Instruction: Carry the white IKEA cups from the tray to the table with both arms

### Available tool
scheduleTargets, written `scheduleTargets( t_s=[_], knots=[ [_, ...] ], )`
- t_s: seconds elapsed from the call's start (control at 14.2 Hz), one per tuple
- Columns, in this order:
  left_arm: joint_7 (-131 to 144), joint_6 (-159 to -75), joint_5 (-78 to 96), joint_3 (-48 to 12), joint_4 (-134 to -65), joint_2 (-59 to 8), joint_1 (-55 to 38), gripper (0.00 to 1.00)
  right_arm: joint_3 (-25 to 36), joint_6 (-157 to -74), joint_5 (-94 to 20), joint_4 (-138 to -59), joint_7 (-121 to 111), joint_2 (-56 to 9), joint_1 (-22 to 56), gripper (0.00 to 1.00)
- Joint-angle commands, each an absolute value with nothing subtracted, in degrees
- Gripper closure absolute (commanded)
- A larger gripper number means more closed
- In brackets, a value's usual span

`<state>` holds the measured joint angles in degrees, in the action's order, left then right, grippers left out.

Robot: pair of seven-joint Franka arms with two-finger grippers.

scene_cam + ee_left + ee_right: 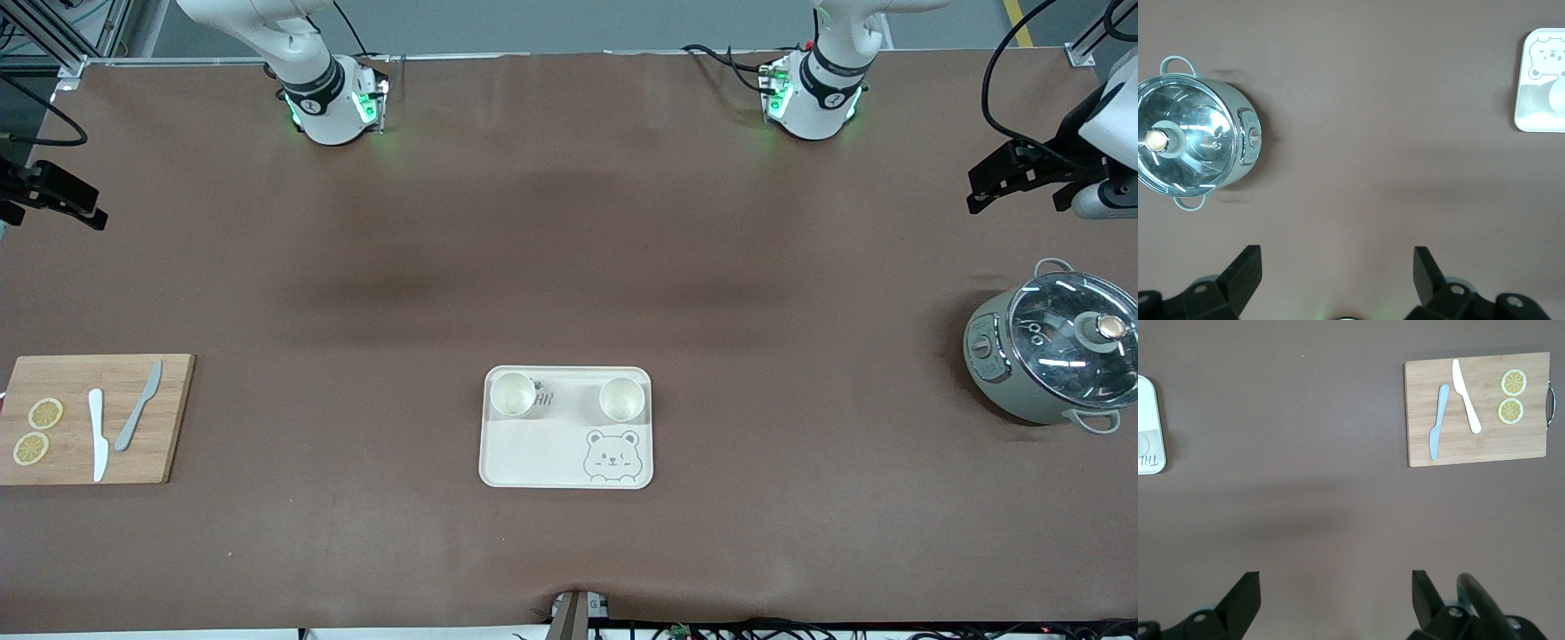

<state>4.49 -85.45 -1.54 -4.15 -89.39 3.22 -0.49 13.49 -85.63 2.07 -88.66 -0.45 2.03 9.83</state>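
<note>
Evenly lit from overhead, sharp throughout. Soft broad shadows across the table [569, 267]. Glare on the glass pot lid [1071, 331]; green glow beside both arm bases. No noticeable edge distortion.

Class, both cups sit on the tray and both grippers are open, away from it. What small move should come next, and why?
Probably each arm swings in over its nearer cup: left gripper toward one cup, right gripper toward the other cup. Both stand upright on the tray, untouched, and both grippers hang open over bare table.
</note>
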Motion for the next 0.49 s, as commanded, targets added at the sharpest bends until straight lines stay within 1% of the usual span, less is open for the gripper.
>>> scheduleTargets(
  t_s=[0.0, 0.42],
  knots=[
    [3.96, -84.29, -2.81, -4.39, -87.98, 2.72, -0.35, 0.0, 13.1, -85.34, 2.11, -87.45, 0.18, 1.23, 9.14, 0.0],
    [4.39, -84.29, -2.72, -3.96, -86.49, 2.11, -0.18, 0.0, 13.1, -85.25, 2.11, -87.45, 0.18, 1.23, 9.14, 0.0]
  ],
)
